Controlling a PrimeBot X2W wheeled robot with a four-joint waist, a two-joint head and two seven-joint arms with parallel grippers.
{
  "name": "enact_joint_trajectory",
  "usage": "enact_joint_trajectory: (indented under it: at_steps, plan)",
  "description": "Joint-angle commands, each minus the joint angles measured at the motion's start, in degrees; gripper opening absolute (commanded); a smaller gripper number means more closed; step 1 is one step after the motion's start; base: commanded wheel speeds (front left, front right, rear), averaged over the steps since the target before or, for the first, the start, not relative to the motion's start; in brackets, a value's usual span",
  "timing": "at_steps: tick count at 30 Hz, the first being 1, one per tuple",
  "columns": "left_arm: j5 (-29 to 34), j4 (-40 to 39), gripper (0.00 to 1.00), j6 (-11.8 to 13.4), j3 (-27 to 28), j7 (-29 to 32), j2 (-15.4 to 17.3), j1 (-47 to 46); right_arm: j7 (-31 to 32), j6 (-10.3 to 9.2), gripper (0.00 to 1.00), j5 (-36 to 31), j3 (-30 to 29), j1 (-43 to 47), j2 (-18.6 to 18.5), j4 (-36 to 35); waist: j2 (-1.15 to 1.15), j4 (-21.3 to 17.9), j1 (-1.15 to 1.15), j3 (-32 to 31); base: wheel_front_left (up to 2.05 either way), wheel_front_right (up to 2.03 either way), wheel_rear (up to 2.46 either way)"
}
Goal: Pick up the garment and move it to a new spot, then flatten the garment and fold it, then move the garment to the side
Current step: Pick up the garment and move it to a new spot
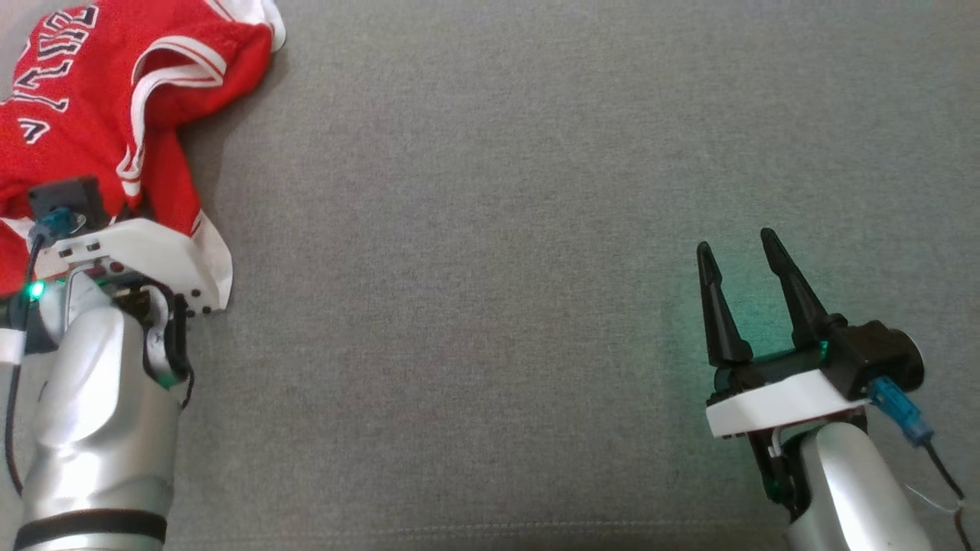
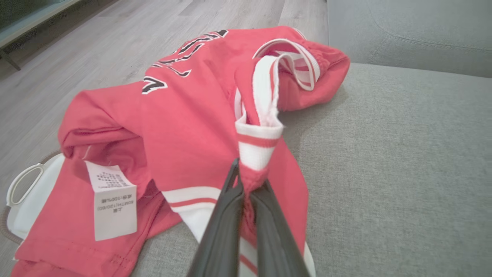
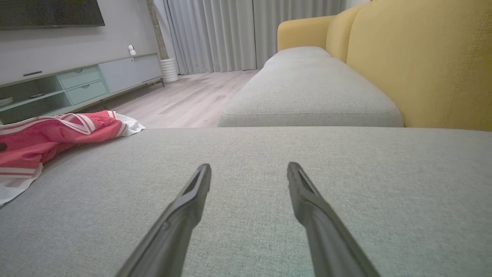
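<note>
While my left claw (image 2: pixel 248 181) clamps a bunched fold of the red garment (image 2: pixel 184 127) — forearm reaching forward, wrist over the cloth at the left edge of the grey cushion (image 1: pixel 490 191) — my right claw (image 1: pixel 735 241) hovers low, fingers spread, well apart.

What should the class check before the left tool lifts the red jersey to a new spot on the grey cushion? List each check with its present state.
1. Is the left tool shut on the red jersey? Ok: it pinches bunched fabric below the white trim.
2. Is the right tool open and apart from the fabric? Ok.
3. Is there bare grey cushion for a new spot? Ok.
4. Is the jersey wholly on the cushion? Not ok: part lies past its edge.
5. How many layers are pinched? Cannot tell.
</note>
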Motion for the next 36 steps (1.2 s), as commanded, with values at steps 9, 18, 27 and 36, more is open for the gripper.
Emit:
enact_joint_trajectory:
  at_steps: [9, 18, 27, 36]
  plan:
    - [-2.4, -8.7, 0.00, -5.4, -0.1, 0.9, 3.0, -4.4, -0.6, -0.04, 1.00, 1.4, 0.9, 0.8, 0.1, -1.0, 0.00, -1.0, 0.00, -4.2, 0.00, 0.00, 0.00]
    - [-3.5, -35.6, 0.00, -11.2, -5.6, 12.5, 4.1, -6.4, -0.6, -0.04, 1.00, 2.0, 1.0, 3.4, 0.1, -1.0, 0.00, -2.9, 0.00, -9.1, 0.00, 0.00, 0.00]
    - [-8.9, -55.7, 0.00, -13.5, -11.2, 24.1, 2.2, -6.9, -0.6, -0.04, 1.00, 2.0, 1.3, 4.7, 0.1, -1.2, 0.00, -8.4, 0.00, -11.9, 0.00, 0.00, 0.00]
    - [-8.8, -53.2, 0.00, -13.3, -15.9, 25.3, -1.1, -9.0, -0.6, -0.04, 1.00, 2.7, 1.8, 5.4, 0.1, -1.3, 0.00, -15.3, 0.00, -11.3, 0.00, 0.00, 0.00]
